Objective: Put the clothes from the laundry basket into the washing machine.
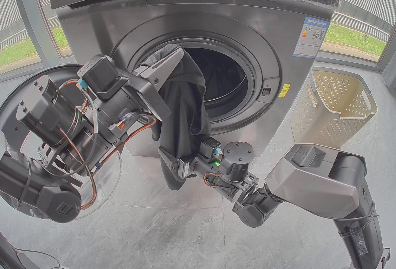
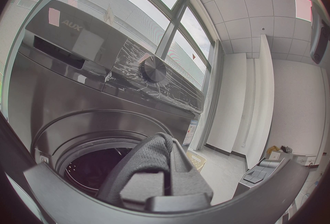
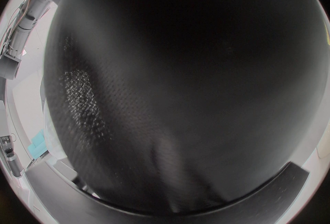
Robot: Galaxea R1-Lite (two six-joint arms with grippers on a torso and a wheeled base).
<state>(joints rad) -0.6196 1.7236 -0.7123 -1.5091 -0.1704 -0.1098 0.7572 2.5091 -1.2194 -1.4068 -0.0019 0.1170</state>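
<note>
The left gripper (image 1: 176, 54) is pinched tight on the top of one dark garment (image 1: 185, 109) at the left rim of the washing machine (image 1: 264, 47) opening. The garment hangs lengthwise straight down. The right gripper (image 1: 169, 162) meets its lower end; whether it grips, I cannot tell. One laundry basket (image 1: 330, 113) stands at the right.

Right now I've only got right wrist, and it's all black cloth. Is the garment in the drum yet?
Observer: No. The dark garment hangs in front of the left side of the door opening.
Operator: What's holding it?
Observer: The left gripper, jaws shut on its top, at the opening's upper left edge.
Operator: And mine?
Observer: The right gripper is against the garment's lower part, below the opening.
</note>
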